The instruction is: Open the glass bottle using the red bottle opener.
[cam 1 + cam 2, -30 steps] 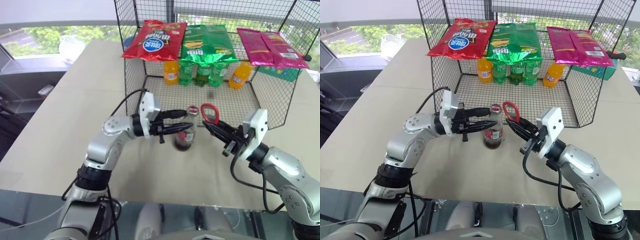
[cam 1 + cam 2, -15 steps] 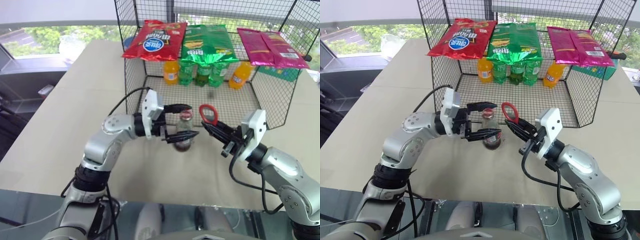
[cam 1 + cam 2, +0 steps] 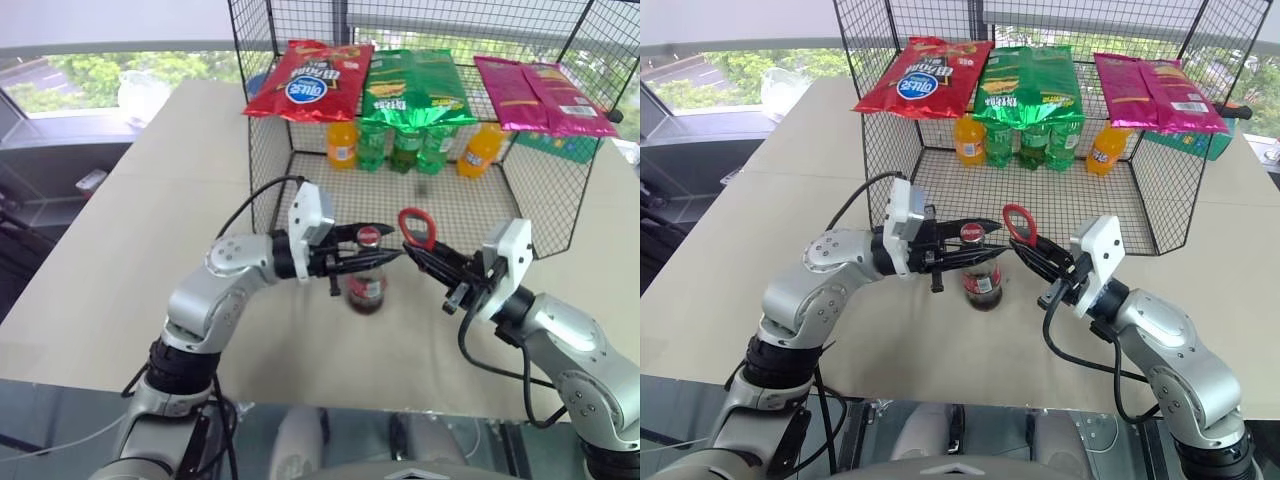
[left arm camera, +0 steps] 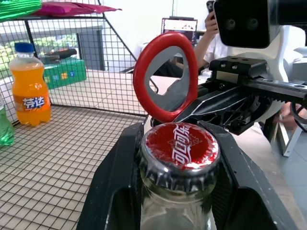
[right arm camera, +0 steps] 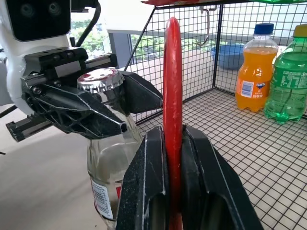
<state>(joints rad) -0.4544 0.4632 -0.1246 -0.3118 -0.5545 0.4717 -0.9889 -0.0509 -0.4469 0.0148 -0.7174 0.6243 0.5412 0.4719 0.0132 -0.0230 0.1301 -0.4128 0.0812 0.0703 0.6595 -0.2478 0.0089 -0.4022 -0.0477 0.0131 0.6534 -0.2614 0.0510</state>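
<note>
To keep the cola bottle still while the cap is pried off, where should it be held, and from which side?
Hold the bottle at the narrow neck just under the cap, coming level from the robot's left, as the left gripper does now. That probably leaves the cap's top and right side free for the opener in the right gripper.

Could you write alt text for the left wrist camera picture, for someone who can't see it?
Two black gripper fingers clamp the neck of a glass bottle just under its red cap. Right behind it, the other gripper holds up a red bottle opener, ring end upward. An orange soda bottle stands in a wire cage.
</note>
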